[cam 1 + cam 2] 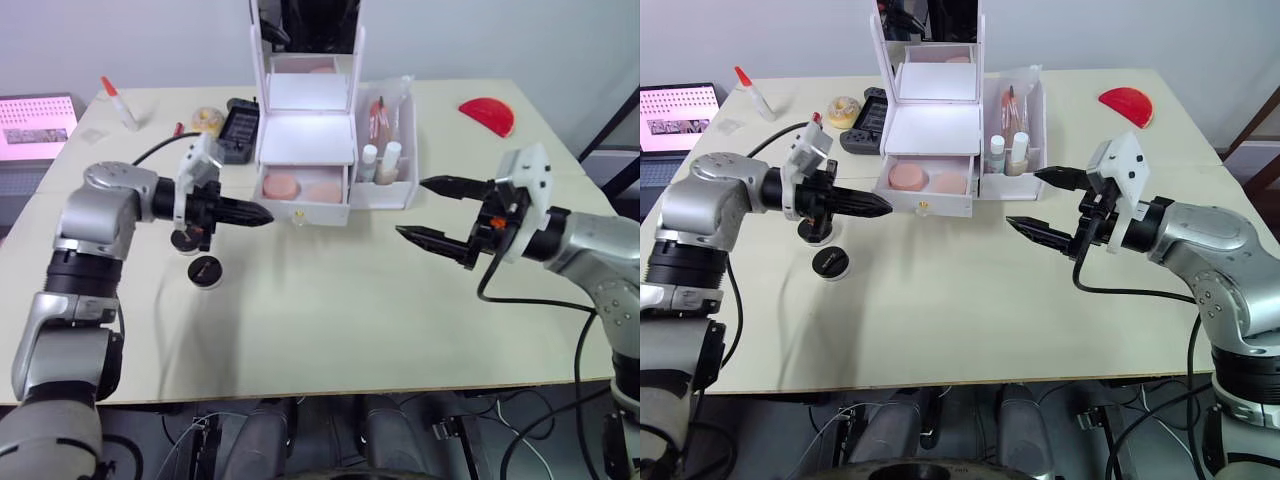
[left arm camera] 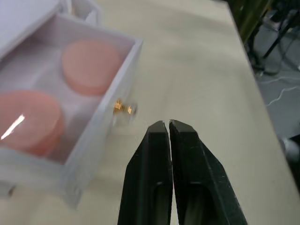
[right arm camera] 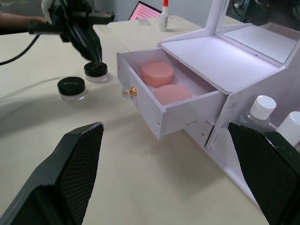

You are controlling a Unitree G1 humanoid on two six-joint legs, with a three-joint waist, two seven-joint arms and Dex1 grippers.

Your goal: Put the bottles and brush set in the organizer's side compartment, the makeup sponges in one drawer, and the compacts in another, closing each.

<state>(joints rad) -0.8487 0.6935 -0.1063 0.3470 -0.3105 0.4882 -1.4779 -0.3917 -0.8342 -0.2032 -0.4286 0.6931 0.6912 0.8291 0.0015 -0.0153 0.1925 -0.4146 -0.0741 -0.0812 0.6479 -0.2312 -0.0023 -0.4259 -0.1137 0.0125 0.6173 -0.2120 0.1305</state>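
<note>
The white organizer [image 1: 305, 130] stands at the back centre under its mirror. Its upper drawer [image 1: 300, 212] is pulled open, with two pink makeup sponges [image 1: 281, 184] lying inside. Two bottles [image 1: 369, 160] and the brush set [image 1: 380, 115] stand in the side compartment on its right. Two black-lidded compacts [image 1: 205, 271] rest on the table left of the organizer, one of them under my left arm. My left gripper [image 1: 265, 215] is shut and empty, its tip just left of the drawer's gold knob [image 2: 123, 108]. My right gripper [image 1: 410, 208] hangs open and empty, right of the drawer.
A red half-round object [image 1: 488, 113] lies at the back right. A black tray [image 1: 238, 128], a small ring-shaped roll [image 1: 207, 117] and a white tube with a red tip [image 1: 120, 103] sit at the back left. A pink screen [image 1: 35, 125] stands beyond the table's left edge.
</note>
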